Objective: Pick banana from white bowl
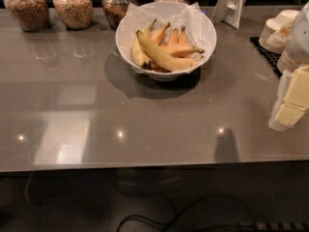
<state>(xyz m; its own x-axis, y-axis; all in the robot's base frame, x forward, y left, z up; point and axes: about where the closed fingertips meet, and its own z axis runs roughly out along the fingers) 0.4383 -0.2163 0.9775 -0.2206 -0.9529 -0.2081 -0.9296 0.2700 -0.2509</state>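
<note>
Cut off at the top: four jars (pixel 72 6) of grain-like filling stood along the far edge of the desk (pixel 145 120), their lids out of frame; a white stand (pixel 231 4) near the far right corner was also cropped.
Cut off at the right: the gripper (pixel 292 103) hung over the right edge of the desk, only partly in frame, with pale yellow blocks on it.
Gripper state: it held nothing visible; whether it was open or closed could not be made out.
Hard to make out: the exact count of bananas (pixel 161 57), since they lay overlapping.
Bowl: the white bowl (pixel 126 57) sat near the middle of the far edge, just in front of the jars, lined with crinkled paper (pixel 193 18).
Bananas: they lay inside the bowl, the top one lying across the others, well apart from the gripper.
Right side: stacked pale cups (pixel 280 25) stood by a black mat (pixel 265 52), behind the gripper.
Below the front edge: dark cables (pixel 193 216).
</note>
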